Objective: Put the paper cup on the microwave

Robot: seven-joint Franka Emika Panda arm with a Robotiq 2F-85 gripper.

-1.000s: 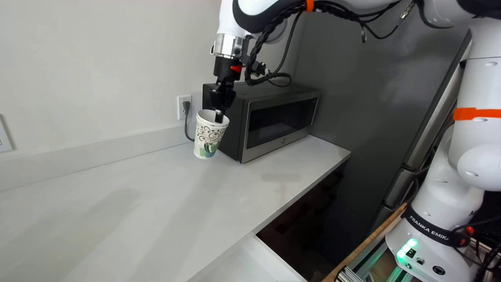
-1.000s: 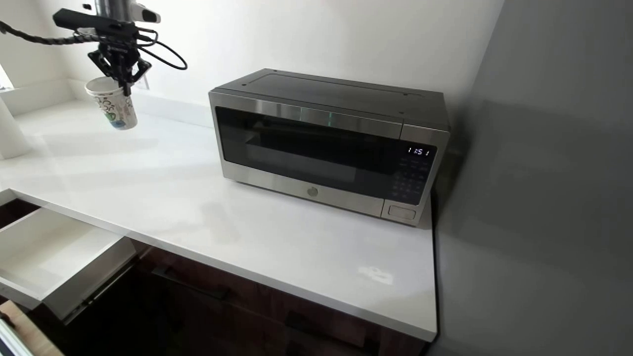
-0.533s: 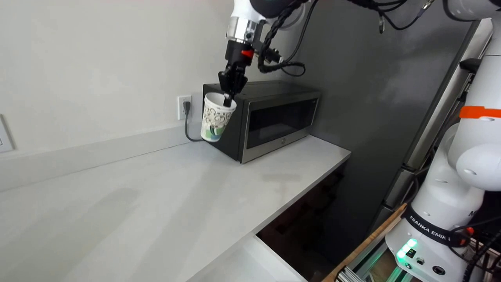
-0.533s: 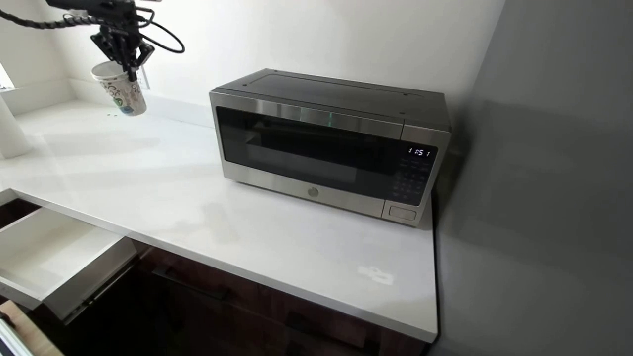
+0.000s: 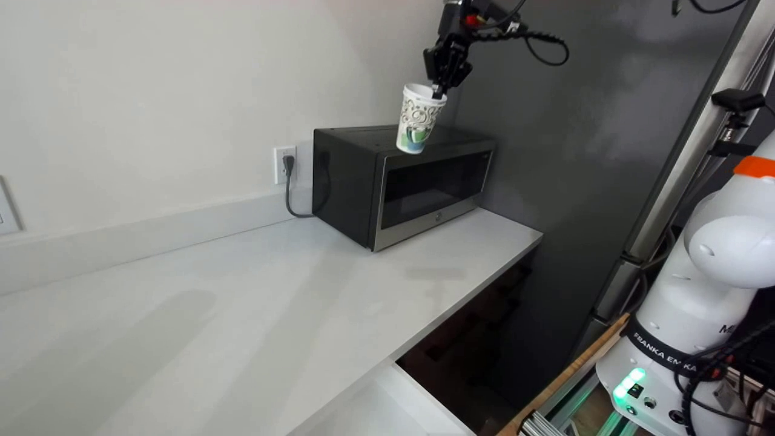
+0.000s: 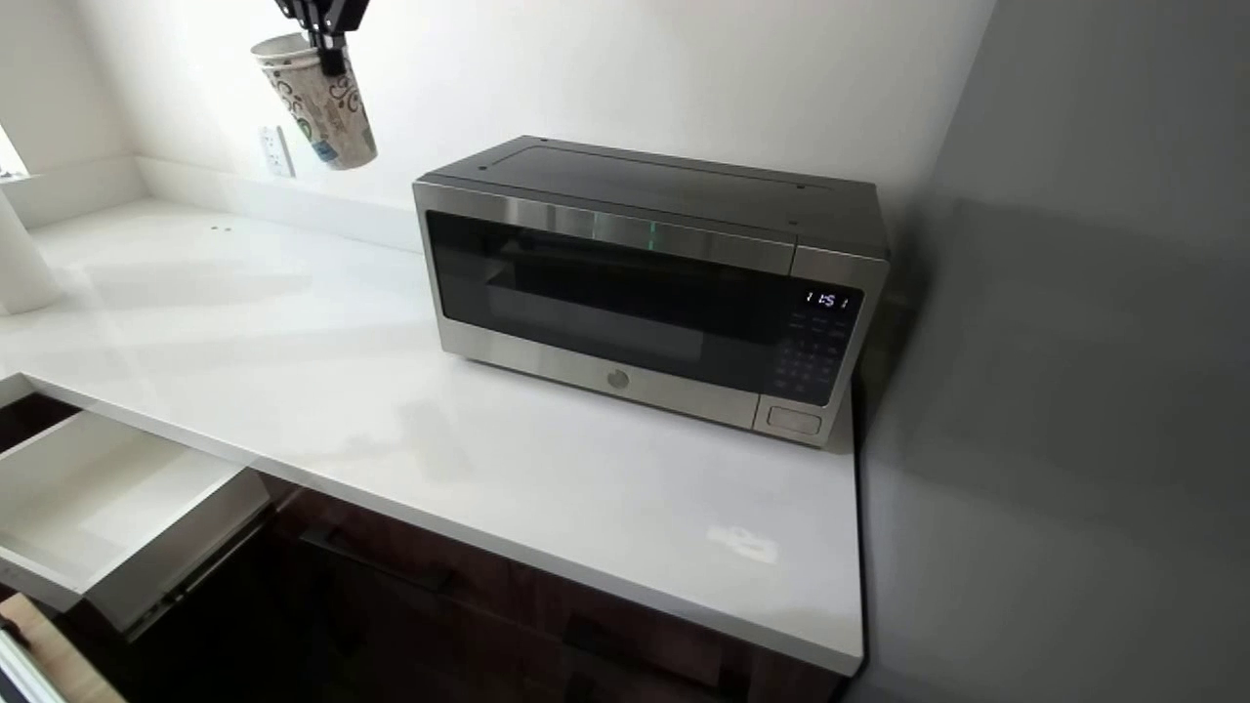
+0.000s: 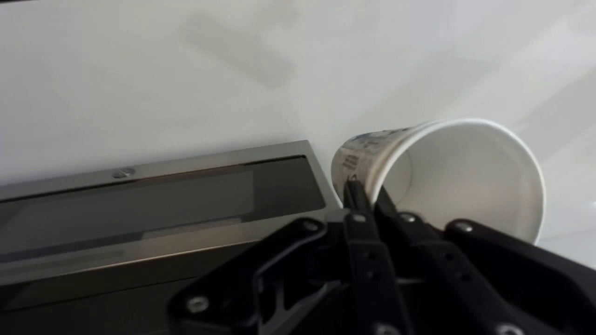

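The paper cup is white with a swirl pattern and green and blue near its base. My gripper is shut on its rim, one finger inside and one outside, as the wrist view shows at the fingertips. The cup hangs in the air, slightly tilted, mouth up. In an exterior view the cup is left of the microwave, its base near the height of the top. In the wrist view the cup is right of the microwave's front. They look apart. The gripper's upper part is cut off in an exterior view.
The microwave stands on a white counter against the wall, beside a tall grey panel. Its cord runs to a wall outlet. An open white drawer juts from the counter's front. A white rounded object stands at the left.
My gripper has risen with the cup and moved right in both exterior views. The cup went from beside the microwave's side to about the height of its top. The grip is unchanged.
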